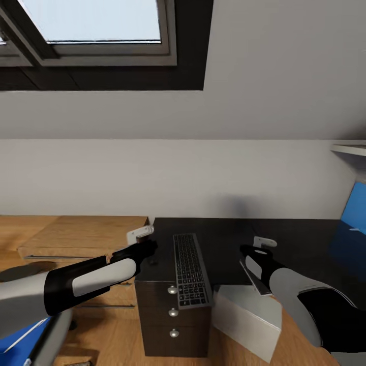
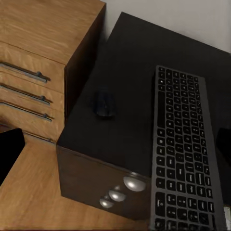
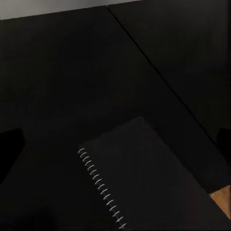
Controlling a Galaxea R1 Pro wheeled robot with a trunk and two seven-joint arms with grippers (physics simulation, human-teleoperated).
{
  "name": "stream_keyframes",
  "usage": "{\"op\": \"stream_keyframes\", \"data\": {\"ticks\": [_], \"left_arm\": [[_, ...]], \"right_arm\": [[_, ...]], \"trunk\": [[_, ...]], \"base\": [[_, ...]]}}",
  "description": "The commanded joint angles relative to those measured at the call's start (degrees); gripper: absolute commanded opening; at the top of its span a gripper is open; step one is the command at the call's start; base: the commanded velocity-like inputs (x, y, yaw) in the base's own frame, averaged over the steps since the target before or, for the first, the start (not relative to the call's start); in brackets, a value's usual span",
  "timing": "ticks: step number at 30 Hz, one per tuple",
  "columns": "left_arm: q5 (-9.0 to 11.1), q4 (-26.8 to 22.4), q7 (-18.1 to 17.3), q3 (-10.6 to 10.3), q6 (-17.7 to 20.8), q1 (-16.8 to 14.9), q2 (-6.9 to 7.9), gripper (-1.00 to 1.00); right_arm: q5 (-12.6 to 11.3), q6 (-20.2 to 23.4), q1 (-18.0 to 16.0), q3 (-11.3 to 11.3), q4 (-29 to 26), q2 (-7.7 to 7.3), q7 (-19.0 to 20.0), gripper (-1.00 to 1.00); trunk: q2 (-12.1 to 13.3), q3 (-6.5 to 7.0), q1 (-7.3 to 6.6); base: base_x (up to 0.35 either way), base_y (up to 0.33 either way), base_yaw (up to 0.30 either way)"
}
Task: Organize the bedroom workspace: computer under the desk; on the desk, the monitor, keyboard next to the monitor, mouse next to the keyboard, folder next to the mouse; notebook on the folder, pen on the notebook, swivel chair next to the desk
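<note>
The keyboard [image 1: 190, 269] lies lengthwise on the black desk [image 1: 229, 239], its near end jutting over the drawer unit [image 1: 173, 325]. The small dark mouse [image 2: 103, 103] sits on the desk beside the keyboard [image 2: 185, 154]. My left gripper [image 1: 149, 248] hovers open just over that corner; one finger [image 2: 9, 154] shows at each side of the frame. My right gripper [image 1: 247, 250] is open above the dark spiral notebook [image 3: 144, 178], which rests near the desk's front edge [image 1: 253, 278]. The white computer [image 1: 249, 320] stands on the floor below. A blue folder [image 1: 18, 338] shows at the lower left.
A light wooden drawer chest [image 1: 81, 236] stands against the desk's left end. A blue panel [image 1: 356, 213] rises at the far right under a white shelf [image 1: 351, 149]. A skylight [image 1: 96, 20] sits in the sloped ceiling. Wood plank floor [image 1: 229, 351] lies in front.
</note>
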Motion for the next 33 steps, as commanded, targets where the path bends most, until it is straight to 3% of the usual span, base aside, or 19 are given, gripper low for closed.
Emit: {"op": "stream_keyframes", "data": {"ticks": [1,17,23,27,33], "left_arm": [[0.3,-0.1,0.1,-0.1,-0.4,-0.1,0.02,1.00],[0.5,0.1,0.0,-1.1,-0.5,0.0,0.02,1.00],[0.5,0.5,0.0,-5.0,-0.9,-0.1,-0.01,1.00],[0.5,0.7,0.0,-8.9,-1.1,-0.1,-0.11,1.00],[0.5,0.8,0.4,-10.7,-4.3,-0.1,0.05,1.00]], "right_arm": [[-0.6,-0.1,0.0,0.5,0.0,0.00,-0.2,1.00],[-0.4,-0.2,0.5,0.6,0.1,0.08,0.1,1.00],[-0.4,-0.3,1.1,0.5,0.1,0.01,0.3,1.00],[-0.5,-0.3,1.9,0.5,0.0,0.00,0.4,1.00],[-0.6,-0.3,2.1,0.4,0.1,-0.16,0.5,1.00]], "trunk": [[-0.1,-0.08,-0.03],[-0.1,-0.08,-0.03],[-0.1,-0.08,-0.03],[-0.1,-0.08,-0.03],[-0.1,-0.08,-0.03]], "base": [[-0.335,0.136,0.000],[-0.331,0.161,0.000],[-0.304,0.089,0.000],[-0.200,0.014,0.000],[-0.043,0.002,0.000]]}}
